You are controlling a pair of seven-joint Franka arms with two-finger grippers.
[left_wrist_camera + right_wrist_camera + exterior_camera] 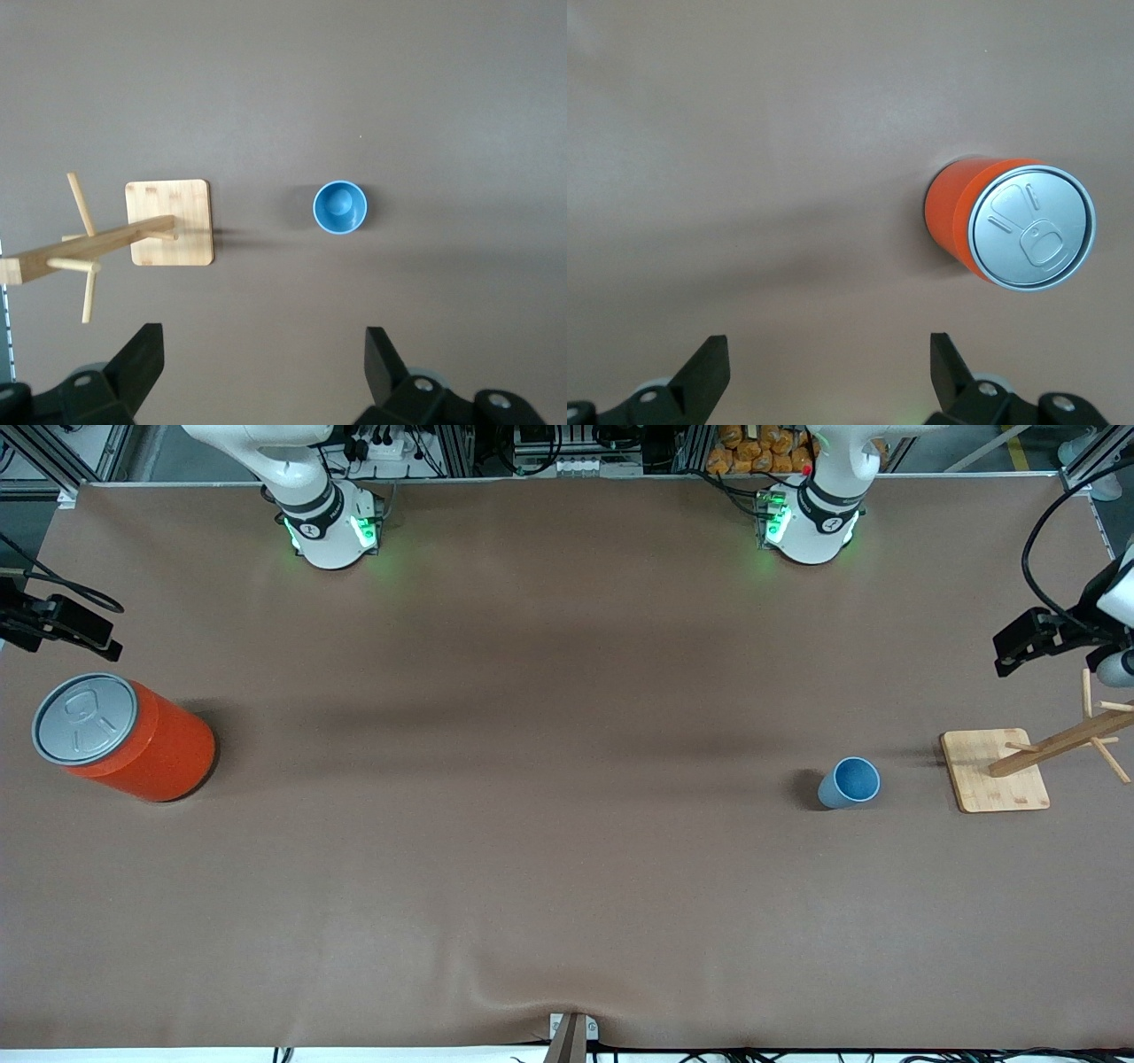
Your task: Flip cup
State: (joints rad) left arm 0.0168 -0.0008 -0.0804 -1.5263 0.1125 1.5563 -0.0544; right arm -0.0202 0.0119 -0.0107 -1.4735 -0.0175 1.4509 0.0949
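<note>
Brown bench (549, 850) cloth lies slack under our upright light-blue cup (850, 782), at nine o'clock of the wooden rack (997, 770), so our spread left tool (261, 372), or the equally spread right tool (826, 372) waiting over the orange can (133, 738), could tip it.

A brown-covered desk (567, 850) fills the scene under soft, even light, its cover rippling at the near edge, with aluminium framing (53, 452) and cables along its top edge.

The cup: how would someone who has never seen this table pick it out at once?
Find the wooden peg rack at the left arm's end of the table. The cup stands upright beside it, mouth up. It is small, light blue and tapered, with no handle, far smaller than the orange can at the right arm's end.
</note>
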